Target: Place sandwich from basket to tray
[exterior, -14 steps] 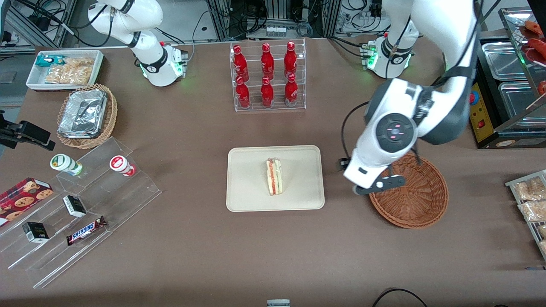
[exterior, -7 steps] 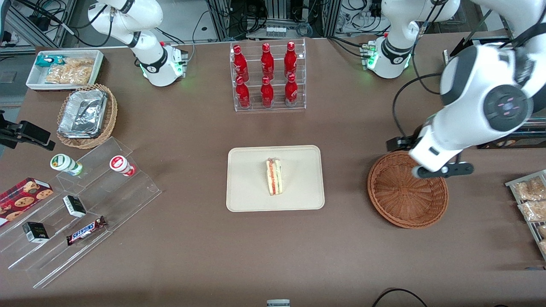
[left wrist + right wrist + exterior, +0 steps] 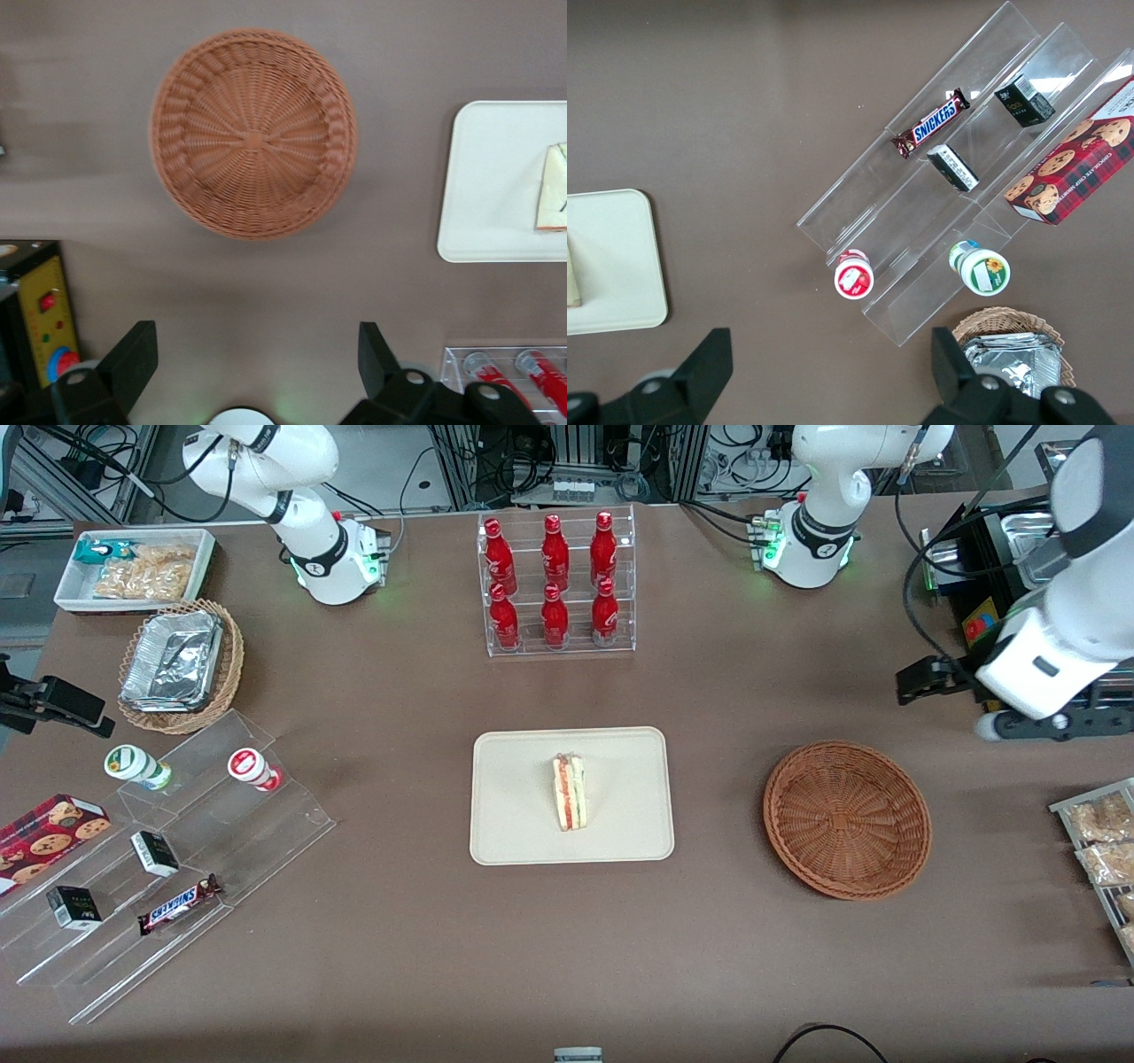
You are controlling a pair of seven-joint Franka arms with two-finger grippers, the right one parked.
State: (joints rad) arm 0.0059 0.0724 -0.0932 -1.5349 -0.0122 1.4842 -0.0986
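The brown counter carries everything seen. At its middle lies the cream-beige tray, flat, with its long sides running across the front view. Toward the working arm's end of the counter, at the tray's 3 o'clock in the front view and well apart from it, the reddish-brown woven basket is seen; its bowl holds nothing. At the tray's 12 o'clock, farther from the front camera, a clear rack of red bottles stands upright. Toward the parked arm's end, stepped clear shelves are set with small snack items.

The end effector is held above the counter at about the basket's 1 o'clock in the front view, clear of the basket and touching nothing. In the left wrist view its two fingers are spread wide apart with only bare counter between them, so it is open and unloaded.

The sandwich rests on the tray, near the tray's centre, its red and green filling edge turned up toward the front camera and its narrow end pointing to 6 o'clock.
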